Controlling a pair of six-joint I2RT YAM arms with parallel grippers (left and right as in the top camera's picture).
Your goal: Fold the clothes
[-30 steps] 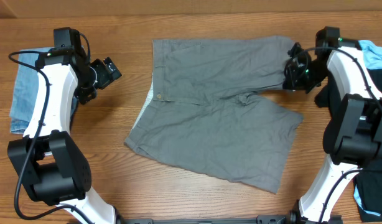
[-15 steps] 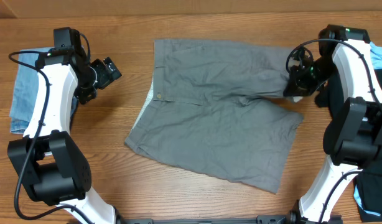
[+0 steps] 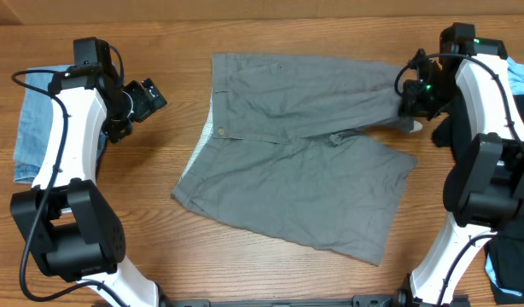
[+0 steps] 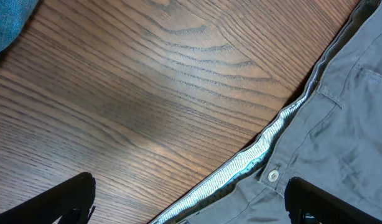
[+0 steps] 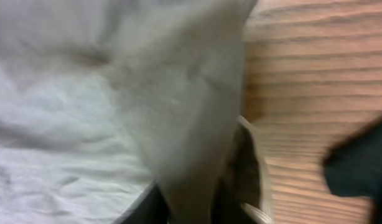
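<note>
The clothes, grey shorts point(image 3: 296, 153), lie spread flat mid-table, waistband and button point(image 3: 218, 132) at the left, both legs pointing right. My right gripper point(image 3: 407, 104) sits at the hem of the far leg. In the blurred right wrist view a raised fold of the grey cloth point(image 5: 197, 93) runs down between my right gripper's point(image 5: 197, 199) fingers, which are opening on that fold. My left gripper point(image 3: 155, 95) hovers open left of the waistband, holding nothing. The left wrist view has the waistband's pale lining and button point(image 4: 273, 176) between my left gripper's point(image 4: 191, 205) spread fingers.
A folded blue denim garment point(image 3: 27, 128) lies at the far left under the left arm, its corner showing in the left wrist view point(image 4: 7, 18). A black garment point(image 3: 445, 128) and a light blue cloth point(image 3: 514, 77) lie at the right edge, close to the right gripper.
The right gripper carried the far leg's hem rightward, drawing that leg out straighter and flatter. The left arm has not moved.
</note>
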